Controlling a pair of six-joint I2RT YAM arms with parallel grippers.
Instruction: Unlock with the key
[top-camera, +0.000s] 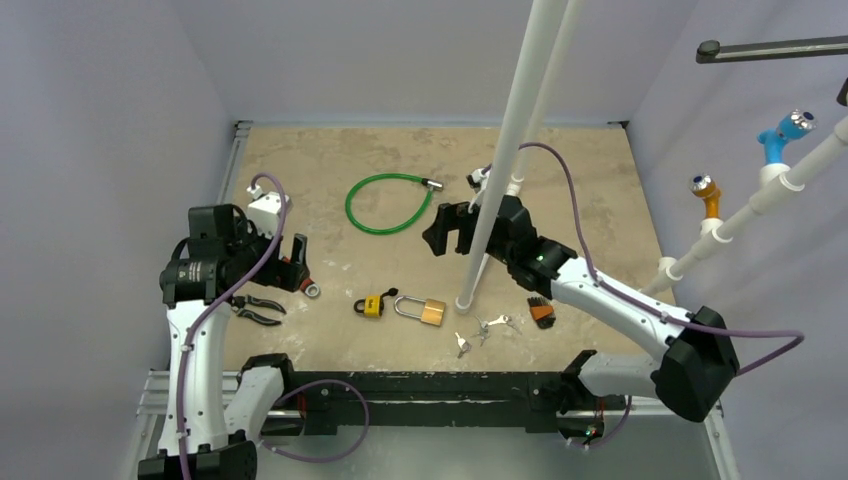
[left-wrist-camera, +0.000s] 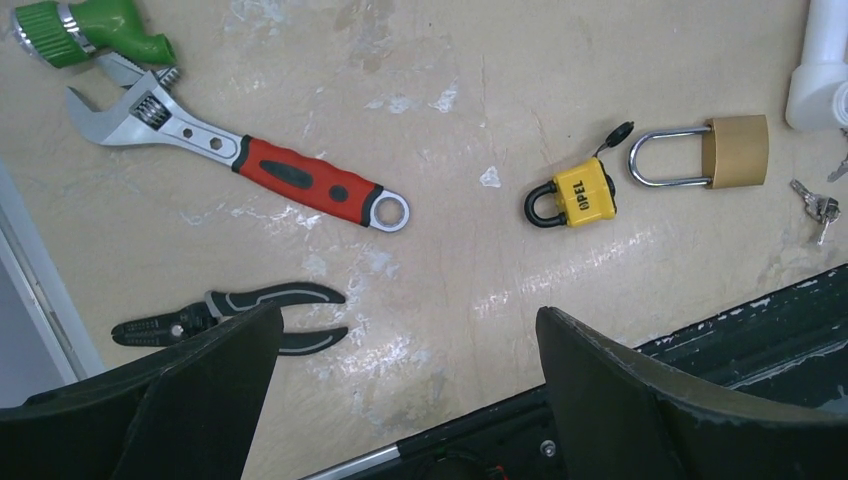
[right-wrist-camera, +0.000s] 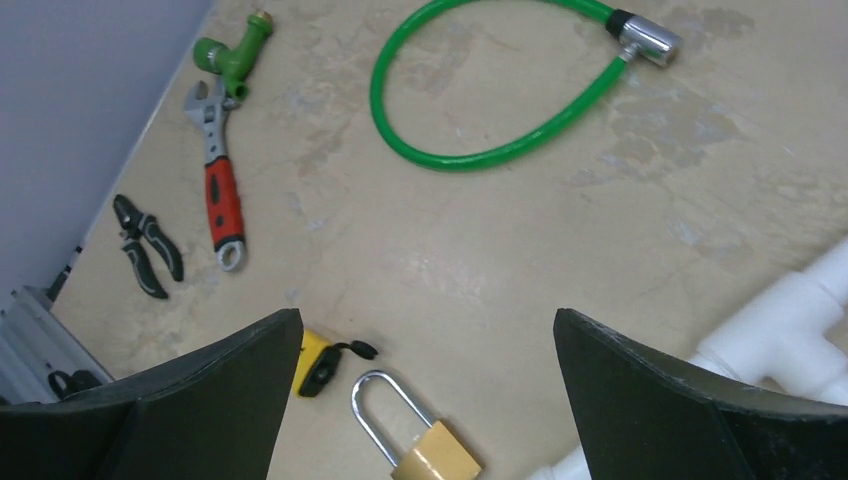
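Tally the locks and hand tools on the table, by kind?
padlocks: 2 (yellow padlock, brass padlock)
cable lock: 1
wrench: 1
pliers: 1
total: 5

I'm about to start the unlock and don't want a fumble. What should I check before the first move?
1. Left gripper open, empty: ok.
2. Right gripper open, empty: ok.
3. Keys lying free, unheld: ok.
4. Brass padlock and yellow padlock in view, shackles closed: ok.
5. Which padlock the keys fit: cannot tell.
6. Clear approach to the keys: not ok, the pole base stands close beside them.
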